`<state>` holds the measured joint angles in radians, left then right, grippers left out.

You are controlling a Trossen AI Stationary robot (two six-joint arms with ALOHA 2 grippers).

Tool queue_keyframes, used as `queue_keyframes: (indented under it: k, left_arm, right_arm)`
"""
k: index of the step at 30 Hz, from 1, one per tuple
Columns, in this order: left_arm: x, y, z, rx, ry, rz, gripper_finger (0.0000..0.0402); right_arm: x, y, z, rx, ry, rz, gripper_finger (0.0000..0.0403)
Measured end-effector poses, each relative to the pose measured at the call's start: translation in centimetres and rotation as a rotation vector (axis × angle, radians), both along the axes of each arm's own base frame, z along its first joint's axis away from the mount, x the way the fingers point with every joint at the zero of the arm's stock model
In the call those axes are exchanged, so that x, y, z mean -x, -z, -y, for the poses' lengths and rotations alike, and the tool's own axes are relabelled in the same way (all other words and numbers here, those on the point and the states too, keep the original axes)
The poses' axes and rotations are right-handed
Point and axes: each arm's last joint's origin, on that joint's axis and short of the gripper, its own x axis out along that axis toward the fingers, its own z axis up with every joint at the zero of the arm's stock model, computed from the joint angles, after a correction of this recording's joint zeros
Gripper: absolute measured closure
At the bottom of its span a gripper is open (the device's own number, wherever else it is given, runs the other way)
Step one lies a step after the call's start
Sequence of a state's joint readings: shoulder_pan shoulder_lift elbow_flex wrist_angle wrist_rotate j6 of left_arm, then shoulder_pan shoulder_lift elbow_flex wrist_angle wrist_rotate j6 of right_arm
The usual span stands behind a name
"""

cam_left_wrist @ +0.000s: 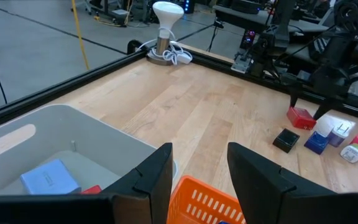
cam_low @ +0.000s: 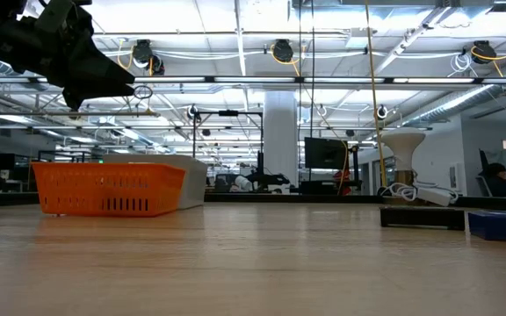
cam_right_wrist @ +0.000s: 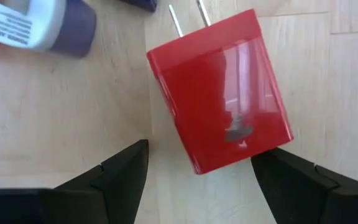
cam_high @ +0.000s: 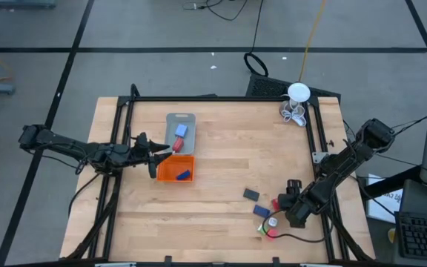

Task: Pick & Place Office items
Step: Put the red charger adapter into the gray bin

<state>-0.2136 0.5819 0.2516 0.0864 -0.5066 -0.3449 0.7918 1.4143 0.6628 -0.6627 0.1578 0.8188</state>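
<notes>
right gripper: right gripper [cam_right_wrist: 197, 171] low over the near-right part of the wooden table [cam_high: 228, 148]; fingers wide, one either side of the red plastic plug-in charger block [cam_right_wrist: 219, 99], nothing held yet.
target item: red block lies flat on the wood, two metal prongs pointing away from the wrist; sits skewed between the fingers, closer to one fingertip than the other.
neighbours: white-and-dark-blue bottle [cam_right_wrist: 42, 25] just beside the red block; black flat block [cam_high: 251, 195] and blue block [cam_high: 261, 211] near, in the same cluster.
left gripper: left gripper [cam_left_wrist: 197, 171] hangs over the trays at mid-left, fingers partly apart, empty; waiting.
trays: grey plastic tray [cam_high: 181, 127] holds a light blue block [cam_high: 181, 130]; orange slotted plastic tray [cam_high: 176, 169] just nearer holds a dark blue block [cam_high: 184, 175].
step in hand: judged as closing on the red block.
how to do well: centre over the block first, square the fingers to its flat sides, drop until tips pass mid-height, close slowly.
risk: skewed block may twist or squirt out; may nudge the bottle.
</notes>
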Motion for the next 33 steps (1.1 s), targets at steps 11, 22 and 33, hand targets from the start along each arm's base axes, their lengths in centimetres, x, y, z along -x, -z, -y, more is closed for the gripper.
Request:
queue_keyframes:
  k: [11, 22, 33]
  left_arm:
    - [0.0, 0.0, 0.0, 0.0, 0.0, -0.001, 0.0245]
    - [0.0, 0.0, 0.0, 0.0, 0.0, -0.001, 0.0245]
    - [0.0, 0.0, 0.0, 0.0, 0.0, 0.0, 0.0245]
  right_arm:
    - [0.0, 0.0, 0.7, 0.117, -0.042, 0.024, 0.0133]
    - [-0.4, -0.1, 0.5, 0.134, -0.135, 0.08, 0.0106]
    - [-1.2, -0.2, -0.1, 0.148, -0.251, 0.183, 0.0089]
